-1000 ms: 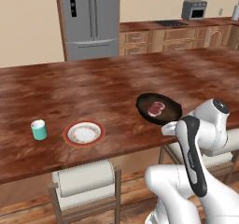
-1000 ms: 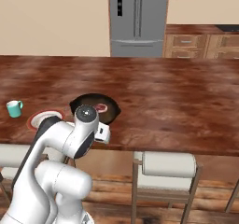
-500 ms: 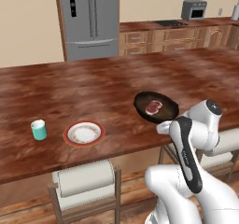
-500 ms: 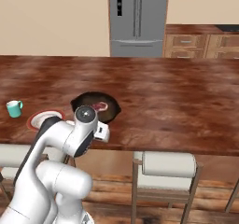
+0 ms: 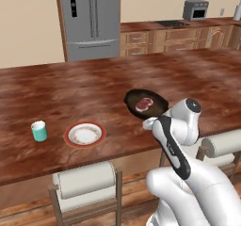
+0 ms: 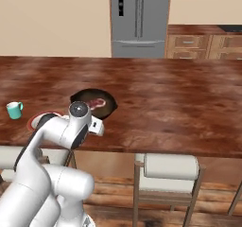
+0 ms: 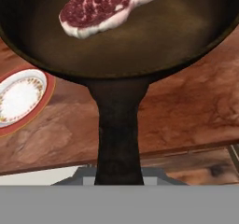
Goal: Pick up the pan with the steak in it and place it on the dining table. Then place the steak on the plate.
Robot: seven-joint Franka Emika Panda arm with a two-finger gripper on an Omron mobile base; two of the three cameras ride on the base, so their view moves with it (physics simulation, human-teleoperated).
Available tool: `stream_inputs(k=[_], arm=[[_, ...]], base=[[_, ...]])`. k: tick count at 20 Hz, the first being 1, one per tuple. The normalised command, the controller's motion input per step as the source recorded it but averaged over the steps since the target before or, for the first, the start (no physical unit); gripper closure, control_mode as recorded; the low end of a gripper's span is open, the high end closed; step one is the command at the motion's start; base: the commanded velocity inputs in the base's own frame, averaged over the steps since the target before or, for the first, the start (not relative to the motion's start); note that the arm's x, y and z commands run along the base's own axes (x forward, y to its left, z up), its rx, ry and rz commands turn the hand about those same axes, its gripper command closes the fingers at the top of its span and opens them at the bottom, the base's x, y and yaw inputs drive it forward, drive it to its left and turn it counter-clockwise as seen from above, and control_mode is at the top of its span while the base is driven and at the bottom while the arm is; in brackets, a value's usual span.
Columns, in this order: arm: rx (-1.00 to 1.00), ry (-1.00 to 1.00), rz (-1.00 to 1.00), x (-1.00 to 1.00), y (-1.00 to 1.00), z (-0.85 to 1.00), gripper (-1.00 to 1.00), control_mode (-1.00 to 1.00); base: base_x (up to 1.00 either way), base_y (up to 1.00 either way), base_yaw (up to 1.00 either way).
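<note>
The black pan (image 5: 133, 98) is over the near part of the dining table (image 5: 70, 91), its handle (image 7: 119, 125) pointing back at me. My gripper (image 5: 150, 123) is shut on the end of that handle, by the table's front edge. The steak (image 5: 144, 103) lies flat inside the pan, red with pale marbling (image 7: 107, 6). Left of the pan sits the white plate (image 5: 84, 134) with its red-orange rim, bare on top. From the hand view the pan's rim overlaps the plate (image 7: 21, 97). I cannot tell whether the pan touches the table.
A teal cup (image 5: 39, 131) stands left of the plate. Cushioned stools (image 5: 84, 180) are tucked under the table's front edge, another (image 6: 170, 167) to the right. A steel fridge (image 5: 92, 18) and wooden cabinets line the far wall.
The pan, held by its handle, has shifted a little to the left, toward the plate. Plate and cup have stayed put.
</note>
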Motion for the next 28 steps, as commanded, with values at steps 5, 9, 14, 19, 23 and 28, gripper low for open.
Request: stream_inputs(k=[5, 9, 14, 19, 23, 28], arm=[[0.00, 0.00, 0.00, -0.01, 0.07, -0.03, 1.00, -1.00], [-0.01, 0.00, 0.11, -0.04, 0.00, -0.20, 1.00, -1.00], [-0.04, 0.00, 0.19, 0.00, -0.03, -0.38, 1.00, -1.00], [-0.03, 0.00, 0.17, 0.06, -0.03, -0.38, 1.00, -1.00], [-0.08, 0.00, 0.12, 0.23, 0.00, -0.33, 1.00, -1.00], [-0.11, 0.01, 0.04, 0.28, 0.01, -0.29, 1.00, -1.00]], base=[[0.00, 0.00, 0.00], [0.00, 0.00, 0.00], [0.00, 0.00, 0.00], [0.00, 0.00, 0.00], [0.00, 0.00, 0.00], [0.00, 0.00, 0.00]])
